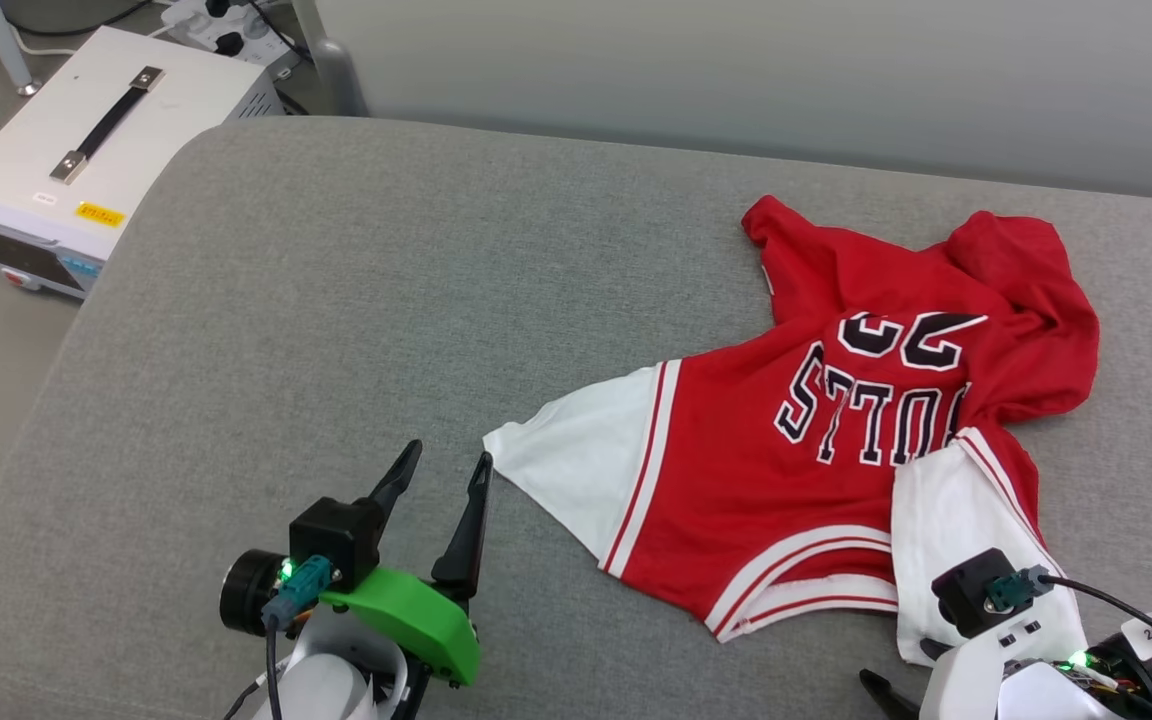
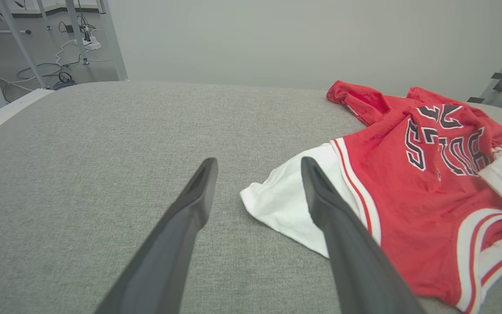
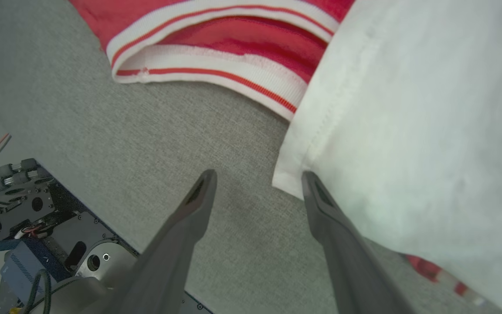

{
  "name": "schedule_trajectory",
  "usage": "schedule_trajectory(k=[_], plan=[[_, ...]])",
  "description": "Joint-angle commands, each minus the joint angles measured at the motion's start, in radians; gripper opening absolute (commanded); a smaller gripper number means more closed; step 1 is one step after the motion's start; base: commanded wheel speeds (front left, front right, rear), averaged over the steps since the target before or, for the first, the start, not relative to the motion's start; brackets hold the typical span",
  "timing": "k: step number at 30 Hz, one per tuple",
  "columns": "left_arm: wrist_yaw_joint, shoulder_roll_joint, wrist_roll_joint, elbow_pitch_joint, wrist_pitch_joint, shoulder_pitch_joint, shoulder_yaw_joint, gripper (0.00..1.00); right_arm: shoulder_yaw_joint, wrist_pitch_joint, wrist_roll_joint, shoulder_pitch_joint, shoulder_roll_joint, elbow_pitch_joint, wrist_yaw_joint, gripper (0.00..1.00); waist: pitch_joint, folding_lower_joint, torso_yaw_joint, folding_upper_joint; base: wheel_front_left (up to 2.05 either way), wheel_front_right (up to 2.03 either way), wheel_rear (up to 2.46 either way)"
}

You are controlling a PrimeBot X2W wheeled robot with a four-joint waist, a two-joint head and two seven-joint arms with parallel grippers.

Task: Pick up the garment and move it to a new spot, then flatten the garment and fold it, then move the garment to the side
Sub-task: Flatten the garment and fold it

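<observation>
The garment (image 1: 786, 440), a red jersey with white sleeves and black lettering, sits rumpled on the grey cushion's (image 1: 336, 300) right. Left gripper (image 1: 449, 452) and right gripper (image 3: 258, 173) both gape, holding nothing.

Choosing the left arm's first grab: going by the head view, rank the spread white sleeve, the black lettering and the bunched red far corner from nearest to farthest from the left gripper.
From the left gripper:
1. White sleeve, just right of its fingertips.
2. Black lettering, middle of the garment.
3. Bunched red corner, far right.
</observation>
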Motion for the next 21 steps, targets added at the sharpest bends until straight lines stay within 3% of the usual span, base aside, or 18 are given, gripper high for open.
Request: schedule_trajectory(k=[1, 10, 11, 13, 21], plan=[[-0.002, 0.000, 0.007, -0.002, -0.004, -0.006, 0.000, 1.00, 0.003, 0.006, -0.012, -0.022, -0.006, 0.015, -0.001, 1.00, 0.017, 0.0000, 0.023, 0.0000, 0.00, 0.00, 0.00], [0.003, 0.006, 0.002, 0.000, -0.004, -0.009, -0.002, 1.00, 0.031, 0.059, -0.003, -0.038, 0.004, 0.092, -0.001, 1.00, 0.042, 0.0000, 0.051, 0.0000, 0.00, 0.00, 0.00], [0.003, 0.006, 0.002, -0.001, -0.004, -0.011, -0.002, 1.00, 0.038, 0.067, 0.003, -0.037, 0.006, 0.101, -0.001, 0.78, 0.044, 0.0000, 0.051, 0.0000, 0.00, 0.00, 0.00], [0.005, 0.007, 0.001, 0.000, -0.004, -0.014, -0.003, 1.00, 0.049, 0.078, 0.009, -0.039, 0.006, 0.117, -0.001, 0.00, 0.045, 0.0000, 0.051, 0.0000, 0.00, 0.00, 0.00], [0.009, 0.014, -0.006, 0.009, 0.001, -0.010, -0.005, 1.00, 0.059, 0.043, 0.017, -0.055, 0.000, 0.143, -0.001, 0.00, 0.014, 0.0000, 0.020, 0.0000, 0.00, 0.00, 0.00]])
